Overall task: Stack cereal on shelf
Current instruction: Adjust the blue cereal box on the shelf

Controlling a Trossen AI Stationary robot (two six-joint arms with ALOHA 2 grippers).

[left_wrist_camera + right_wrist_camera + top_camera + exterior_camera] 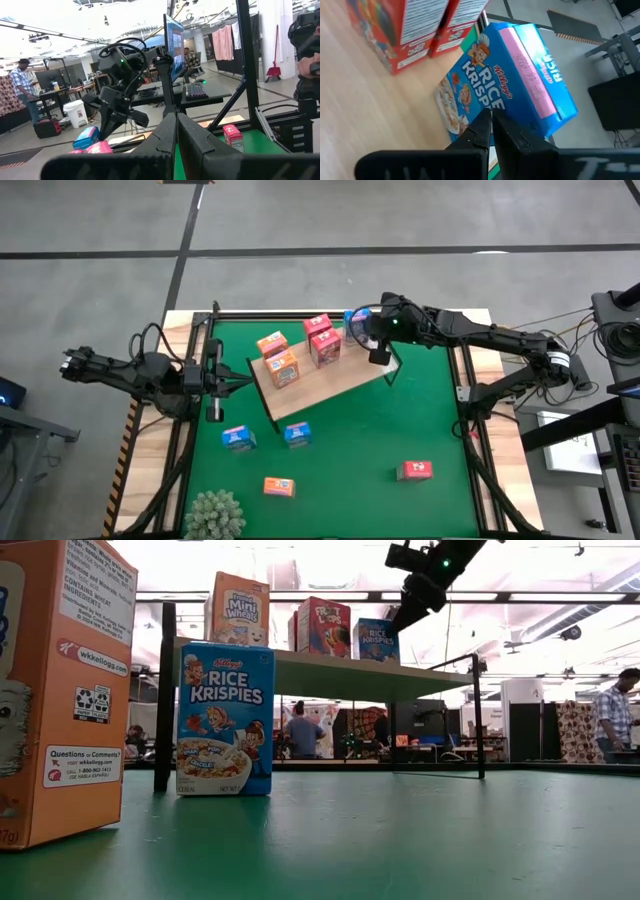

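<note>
My right fingers (379,356) hang over the shelf's (330,385) far right corner, pressed together with nothing between them, and the blue Rice Krispies box (512,82) sits just ahead of and under their tips, standing on the board at the 2 o'clock end of it, its pink top flap toward me and its long axis running up from the wood. That box is already placed, I judge, so my next move turns on the boxes left on the desk (360,440). On the shelf I count two orange boxes (278,358) toward 10 o'clock, two red boxes (322,340) near 12, and that blue one. Down on the green mat are two blue boxes (267,437) at about 7 o'clock of the shelf, an orange box (279,487) near 6, and a red box (415,470) at 5 o'clock. The red one lies nearest my right arm; the blue pair sits closer to my left fingers (240,383), which rest shut and empty by the shelf's left corner.
</note>
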